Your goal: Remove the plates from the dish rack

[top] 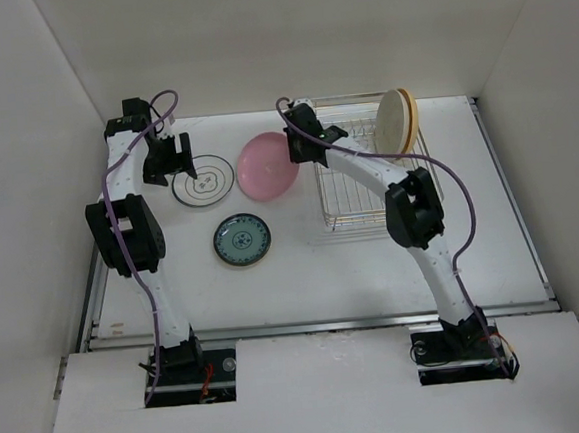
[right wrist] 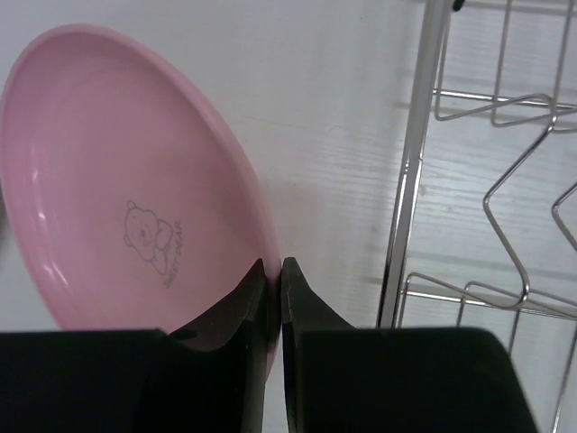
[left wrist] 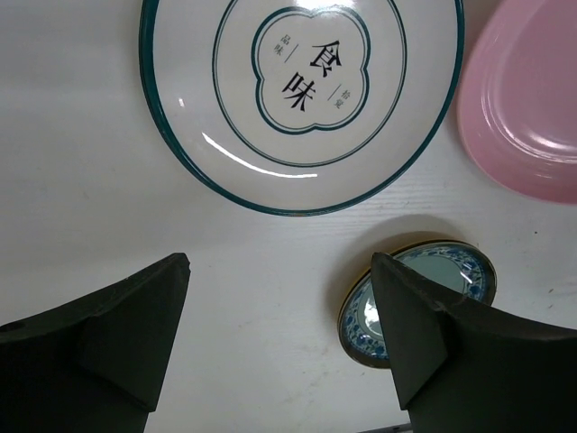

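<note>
Right wrist: plate point(right wrist: 135, 180) within end effector point(right wrist: 274, 267)

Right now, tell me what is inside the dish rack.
Two plates, one cream-white and one orange-yellow, stand on edge near the dish rack's far right corner. The other visible slots hold nothing. The right arm crosses above the rack and covers part of its base, so that strip cannot be checked.

Pink plate point(right wrist: 117, 180): smooth, glossy, plastic-looking. White ringed plate point(left wrist: 302, 99): glazed, with shiny highlights. Dish rack point(right wrist: 410, 162): bright polished metal wire. Bench point(left wrist: 81, 162): matt white. Left pincer point(left wrist: 279, 271): matt black, plastic-looking fingers.
</note>
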